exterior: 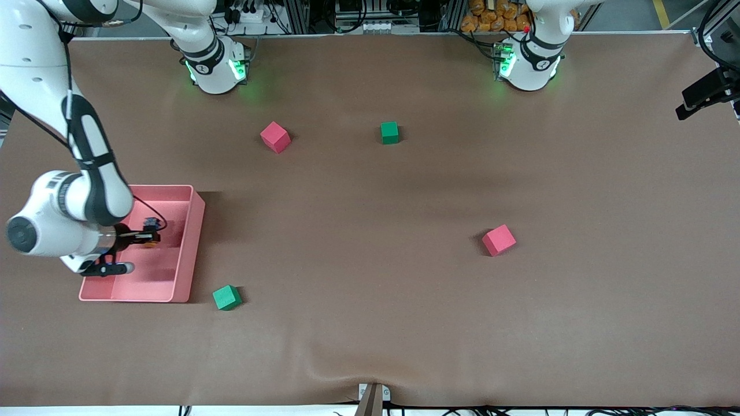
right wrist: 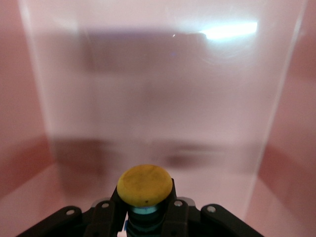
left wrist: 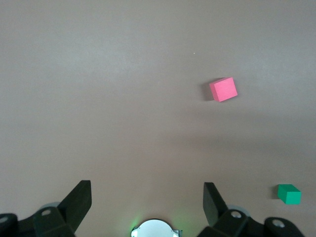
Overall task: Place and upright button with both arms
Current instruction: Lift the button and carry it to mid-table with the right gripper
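Right gripper [exterior: 151,237] is down inside the pink tray [exterior: 188,242], and its fingers are clamped on the button [right wrist: 144,185], yellow cap facing away from the wrist toward the tray wall. This looks like the pick-up step: the button is gripped but hasn't left the tray. Next move, I'd say, calls for a clean lift clear of the wall just ahead of the claw, then a carry out over the table. Just outside the tray sits 1 green cube [exterior: 226,297]. Farther out, 2 pink cubes [exterior: 274,137] and another green one. Left gripper [left wrist: 147,197] waits high over the table's left-arm end, jaws spread wide, holding nothing.
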You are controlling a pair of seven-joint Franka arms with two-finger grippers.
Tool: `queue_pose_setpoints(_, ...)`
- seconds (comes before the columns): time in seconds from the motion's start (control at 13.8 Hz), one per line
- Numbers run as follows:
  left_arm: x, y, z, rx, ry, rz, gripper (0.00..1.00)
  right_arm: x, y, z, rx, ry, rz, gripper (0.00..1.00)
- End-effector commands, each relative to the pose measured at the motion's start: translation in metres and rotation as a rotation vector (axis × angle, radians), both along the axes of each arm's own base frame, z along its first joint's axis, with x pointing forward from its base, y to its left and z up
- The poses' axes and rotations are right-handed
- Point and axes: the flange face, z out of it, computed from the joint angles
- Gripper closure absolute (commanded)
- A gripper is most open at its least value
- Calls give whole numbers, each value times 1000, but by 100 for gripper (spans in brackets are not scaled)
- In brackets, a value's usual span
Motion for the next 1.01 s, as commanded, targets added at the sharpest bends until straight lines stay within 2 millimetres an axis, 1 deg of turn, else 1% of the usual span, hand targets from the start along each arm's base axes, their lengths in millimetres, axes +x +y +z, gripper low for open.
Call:
queue_pose_setpoints(0.0, 0, 3, -3, -3, 18, -12, 0, 26, 5, 85, 33, 54, 29, 100)
queue_pose_setpoints(0.07, 0, 2, -6, -8, 28, -13, 0, 31, 19, 107, 42, 69, 42, 100)
queue_pose_setpoints(0.14, 1, 0, -7, -8, 33, -11, 0, 36, 43, 124, 35, 75, 49, 100)
queue_pose_setpoints(0.22, 1, -2, -8, -8, 34, -22, 0, 42, 73, 141, 20, 73, 38, 100)
queue_pose_setpoints(0.36, 0, -9, -10, -9, 53, -34, 0, 44, 151, 159, 60, 85, -9, 100)
queue_pose_setpoints(0.43, 0, -11, -11, -11, 56, -40, 0, 44, 197, 169, 102, 79, -37, 100)
queue_pose_setpoints(0.51, 1, -18, -13, -11, 59, -55, 0, 40, 252, 174, 101, 79, -60, 100)
queue_pose_setpoints(0.58, 5, -23, -19, -14, 71, -69, 0, 36, 309, 174, 88, 45, -74, 100)
queue_pose_setpoints(0.65, 7, -27, -22, -15, 79, -99, 0, 26, 376, 165, 82, -2, -66, 100)
queue_pose_setpoints(0.72, 8, -31, -27, -16, 88, -146, 0, 12, 434, 152, 79, -39, -67, 100)
queue_pose_setpoints(0.8, 11, -30, -31, -20, 97, -183, 0, -1, 484, 139, 96, -84, -52, 100)
queue_pose_setpoints(0.87, 12, -29, -32, -20, 99, -190, 0, -14, 526, 121, 122, -130, -24, 100)
queue_pose_setpoints(0.94, 14, -28, -36, -26, 106, -191, 0, -33, 570, 108, 147, -172, 19, 100)
